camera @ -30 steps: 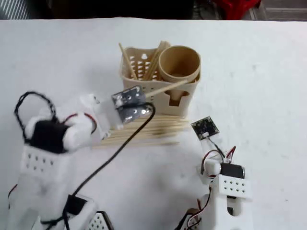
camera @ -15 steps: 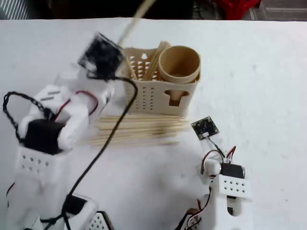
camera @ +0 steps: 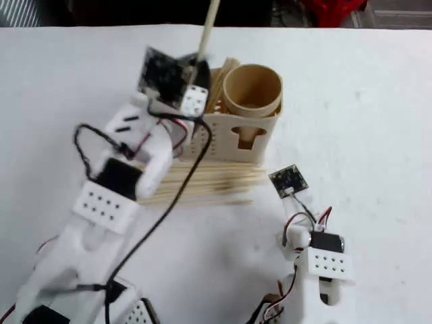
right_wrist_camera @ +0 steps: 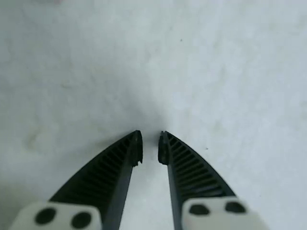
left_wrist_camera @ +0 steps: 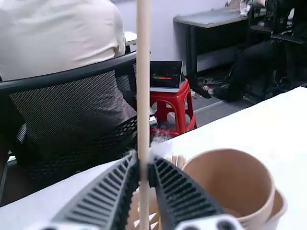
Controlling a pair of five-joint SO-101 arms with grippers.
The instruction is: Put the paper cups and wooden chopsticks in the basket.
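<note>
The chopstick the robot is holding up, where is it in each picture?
High view: the chopstick pokes up at top middle, above the basket.
Left wrist view: the chopstick stands upright mid-picture, pinched by the left gripper.
Right wrist view: the right gripper over white table.
Shared landmark: the paper cup beside the chopstick.

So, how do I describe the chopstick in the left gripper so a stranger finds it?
Find the basket mid-table, with a cup in it. Over the end away from the cup, the left gripper is shut on one chopstick. It alone stands upright; others lean in the basket or lie on the table.
</note>
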